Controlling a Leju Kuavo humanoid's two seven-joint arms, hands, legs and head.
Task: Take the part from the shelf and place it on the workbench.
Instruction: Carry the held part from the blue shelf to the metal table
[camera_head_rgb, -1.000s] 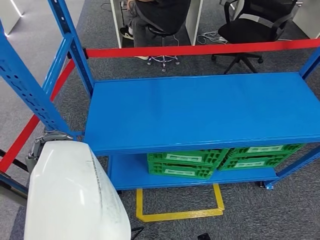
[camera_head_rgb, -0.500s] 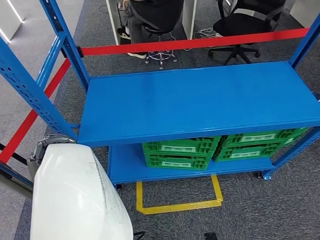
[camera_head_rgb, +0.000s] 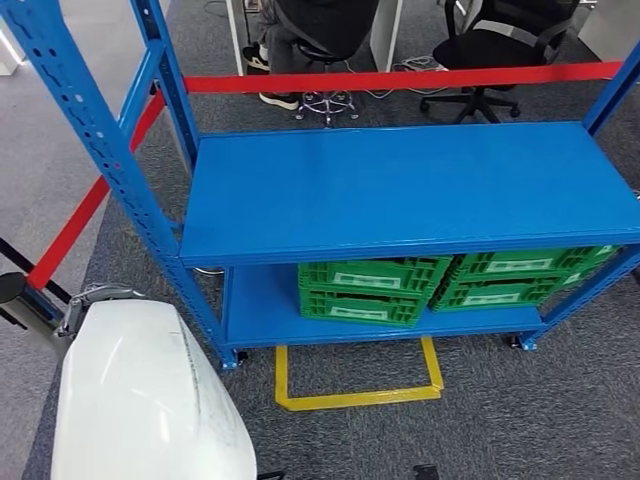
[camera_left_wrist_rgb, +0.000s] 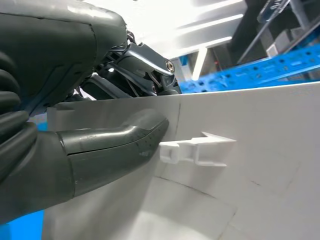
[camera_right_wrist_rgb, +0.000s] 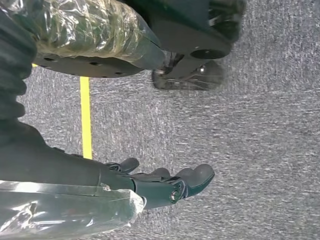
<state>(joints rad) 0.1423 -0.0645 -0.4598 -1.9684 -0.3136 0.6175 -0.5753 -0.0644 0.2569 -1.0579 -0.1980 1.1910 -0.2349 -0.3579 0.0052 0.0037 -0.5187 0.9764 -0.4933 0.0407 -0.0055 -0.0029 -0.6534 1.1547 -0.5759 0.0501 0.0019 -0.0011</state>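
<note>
Far left in the head view, the big white moulded part fills the lower corner, smooth and glossy with a dark seam line running down it. At its upper edge the left hand peeks out, grey fingers hooked over the rim. The left wrist view brings it in close: the left hand is clamped on the part, the thick grey thumb lying flat against the white wall while the darker fingers curl over the top edge. A small white clip tab juts from the part just beyond the thumb tip. So the part is off the shelf, carried low at the robot's left side.

Moving right, the blue shelf stands ahead, its upper deck bare, red crossbars running behind it. Under that deck, on the lower level, 4 green crates sit in two stacks side by side, touching. A yellow floor marking frames the carpet in front of the rack. Behind the rack, a seated person and a black office chair.

The right hand hangs over grey carpet in the right wrist view, fingers extended and slightly apart, holding nothing, a yellow line on the floor nearby.
</note>
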